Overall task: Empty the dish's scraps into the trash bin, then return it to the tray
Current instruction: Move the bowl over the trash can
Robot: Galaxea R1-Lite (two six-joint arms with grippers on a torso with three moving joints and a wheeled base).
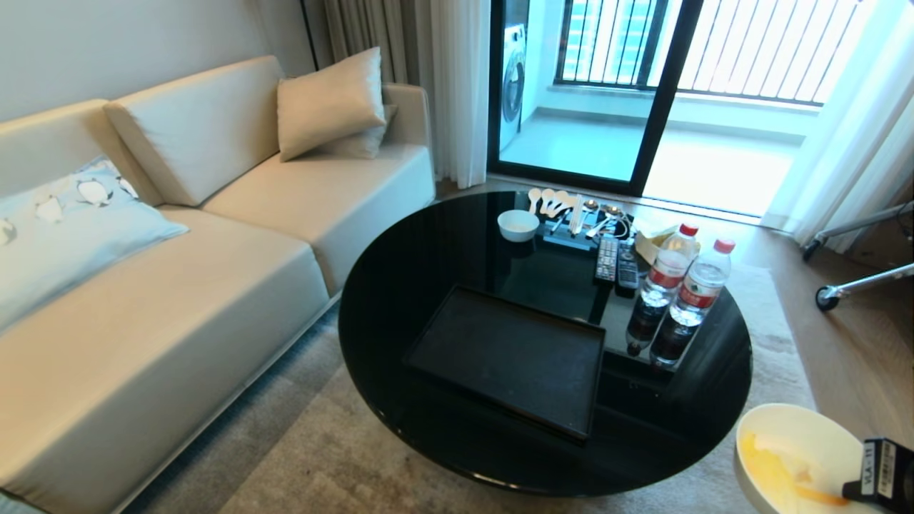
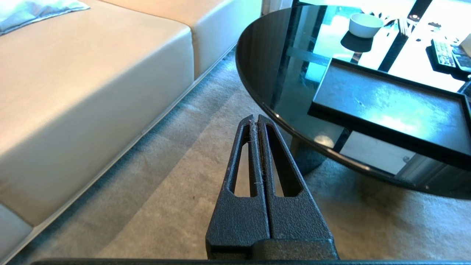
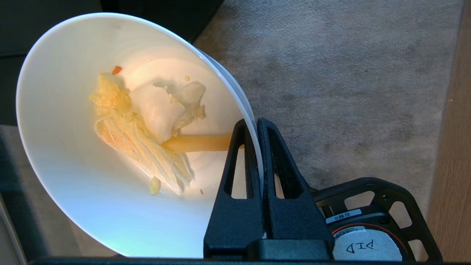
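The right pincer (image 3: 254, 125) is clamped on the rim of the dish (image 3: 73, 154), one finger inside the wall and one outside. The dish is held off the edge of the round black glass desk (image 1: 400, 285), above the grey carpet (image 3: 331, 73), low at the robot's right. The scraps (image 3: 147, 125), pale yellow leafy bits, a white lump and small orange flecks, lie inside it.

The tray (image 1: 514, 357) sits bare on the near part of the desk, well apart from the dish. Beyond it stand two water bottles (image 1: 685, 285), two remote controls (image 1: 615, 260), a smaller white bowl (image 1: 518, 225) and a cluster of spoons (image 1: 564, 207). A beige sofa (image 1: 178, 285) runs along the left.

The left pincer (image 2: 254, 119) hangs with its fingers together over the carpet between sofa and desk, holding nothing.
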